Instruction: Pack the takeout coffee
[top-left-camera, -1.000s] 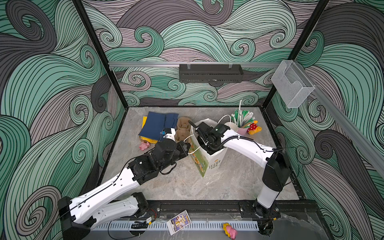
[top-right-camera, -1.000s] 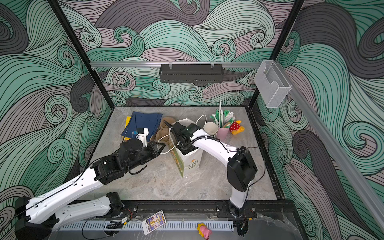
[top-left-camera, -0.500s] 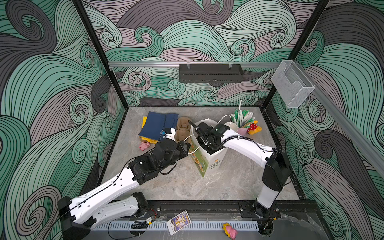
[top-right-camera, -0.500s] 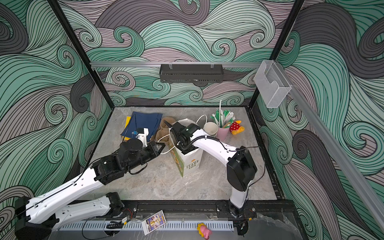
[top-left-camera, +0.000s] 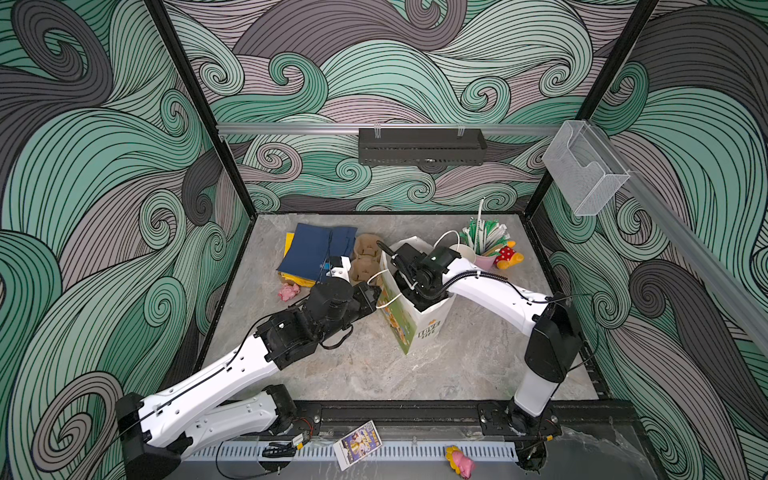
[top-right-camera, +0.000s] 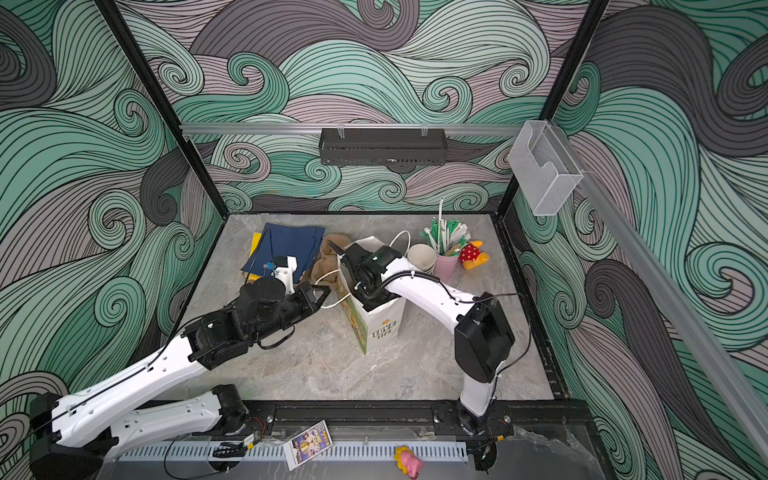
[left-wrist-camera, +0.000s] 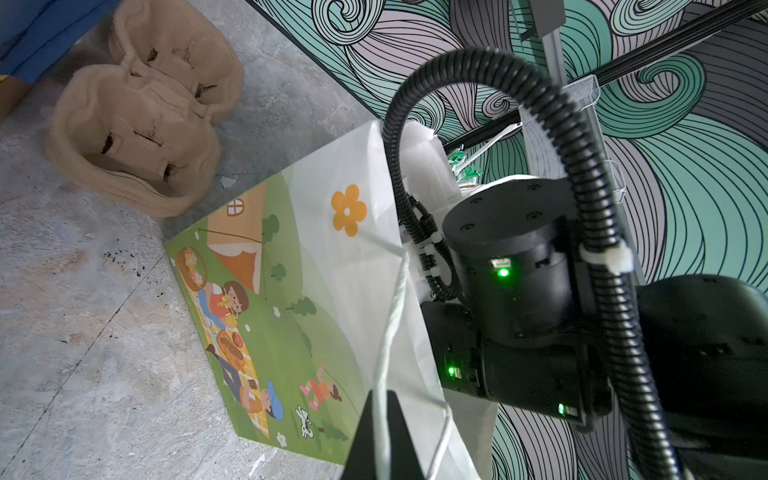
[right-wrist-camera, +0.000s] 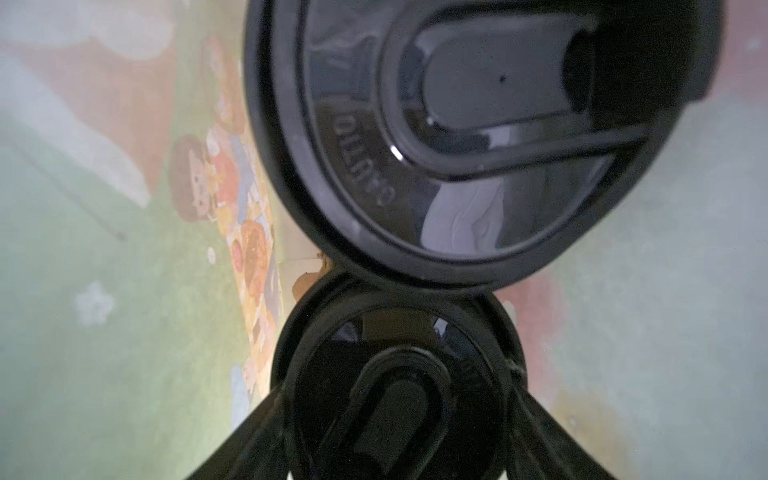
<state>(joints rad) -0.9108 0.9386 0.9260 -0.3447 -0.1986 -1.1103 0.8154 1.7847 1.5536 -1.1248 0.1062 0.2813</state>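
Right gripper (right-wrist-camera: 397, 374) inside the paper bag (top-left-camera: 430, 328) straddles a black lid (right-wrist-camera: 399, 403), held or not I cannot tell, second lid (right-wrist-camera: 478, 137) just ahead; left gripper (top-left-camera: 372, 292) clamps the handle (left-wrist-camera: 392, 316).

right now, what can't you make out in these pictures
- right gripper: inside the paper bag in both top views; right wrist view too dark to tell if it grips the lower lid.
- cups: hidden under the upper lid and lower lid, right wrist view.
- straws in pink cup: too small to count, top views.
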